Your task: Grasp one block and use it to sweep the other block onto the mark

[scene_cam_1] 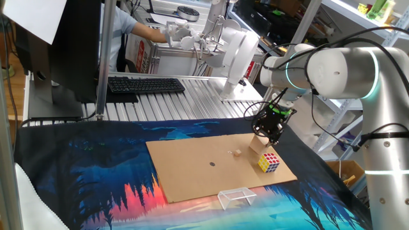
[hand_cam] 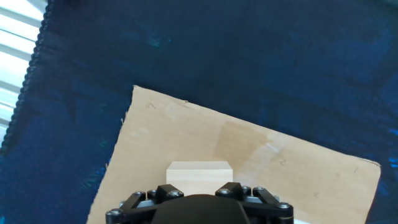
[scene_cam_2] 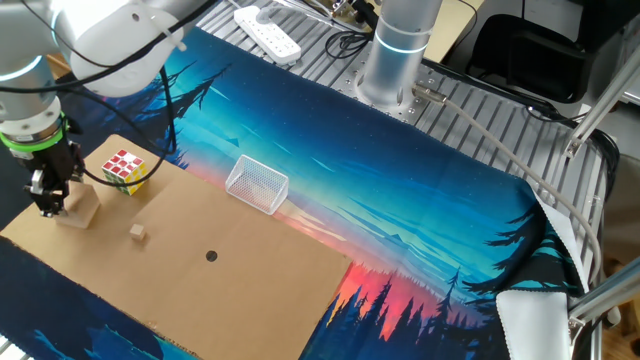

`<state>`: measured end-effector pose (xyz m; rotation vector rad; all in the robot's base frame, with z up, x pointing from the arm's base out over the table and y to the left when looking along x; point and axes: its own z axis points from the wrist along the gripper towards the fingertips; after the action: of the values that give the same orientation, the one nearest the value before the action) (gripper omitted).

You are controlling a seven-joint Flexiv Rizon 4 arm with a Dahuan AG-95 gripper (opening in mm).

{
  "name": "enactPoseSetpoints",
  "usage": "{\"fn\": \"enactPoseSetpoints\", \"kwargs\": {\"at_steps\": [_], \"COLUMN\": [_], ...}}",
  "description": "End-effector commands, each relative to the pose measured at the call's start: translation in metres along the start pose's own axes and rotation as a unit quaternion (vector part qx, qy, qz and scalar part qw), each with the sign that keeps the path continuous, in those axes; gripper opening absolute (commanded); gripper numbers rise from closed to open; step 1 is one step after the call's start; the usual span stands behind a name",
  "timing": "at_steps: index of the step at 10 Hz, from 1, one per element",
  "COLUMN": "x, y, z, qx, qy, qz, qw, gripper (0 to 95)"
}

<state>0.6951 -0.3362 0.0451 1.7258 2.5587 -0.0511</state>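
Observation:
The plain tan wooden cube (scene_cam_1: pixel 258 145) (scene_cam_2: pixel 80 211) (hand_cam: pixel 199 177) rests on the brown cardboard sheet (scene_cam_1: pixel 192 169) (scene_cam_2: pixel 220 290) near its corner. My gripper (scene_cam_1: pixel 267 135) (scene_cam_2: pixel 48 206) is lowered right at the cube, its fingers down at the cube's top and side. The hand body hides the fingertips in the hand view, so the grip does not show. The tiny tan wooden piece (scene_cam_1: pixel 236 153) (scene_cam_2: pixel 138 232) lies a short way from the cube. The small dark dot (scene_cam_1: pixel 213 163) (scene_cam_2: pixel 210 255) is further along the cardboard, beyond the piece.
A multicoloured puzzle cube (scene_cam_1: pixel 269 162) (scene_cam_2: pixel 124 170) stands on the cardboard close to the tan cube. A clear plastic rectangular frame (scene_cam_1: pixel 235 197) (scene_cam_2: pixel 257 185) sits at the cardboard's edge. A printed blue cloth (scene_cam_2: pixel 400 180) covers the table. A keyboard (scene_cam_1: pixel 146 84) lies behind.

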Motion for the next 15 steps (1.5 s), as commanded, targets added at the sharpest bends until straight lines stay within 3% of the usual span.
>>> {"fn": "enactPoseSetpoints", "kwargs": {"at_steps": [1,5,8,10,13,15], "x": [-0.001,0.002,0.013,0.018,0.025,0.037], "y": [0.001,0.003,0.014,0.018,0.023,0.022], "z": [0.000,-0.002,-0.007,-0.009,-0.011,-0.010], "qx": [0.002,0.003,0.011,0.015,0.021,0.024], "qy": [0.003,0.005,0.007,0.012,0.031,0.032], "qz": [-0.003,-0.002,0.013,0.016,0.012,0.011], "qw": [1.0000,1.0000,0.9998,0.9997,0.9992,0.9991], "gripper": [0.0,0.0,0.0,0.0,0.0,0.0]}}
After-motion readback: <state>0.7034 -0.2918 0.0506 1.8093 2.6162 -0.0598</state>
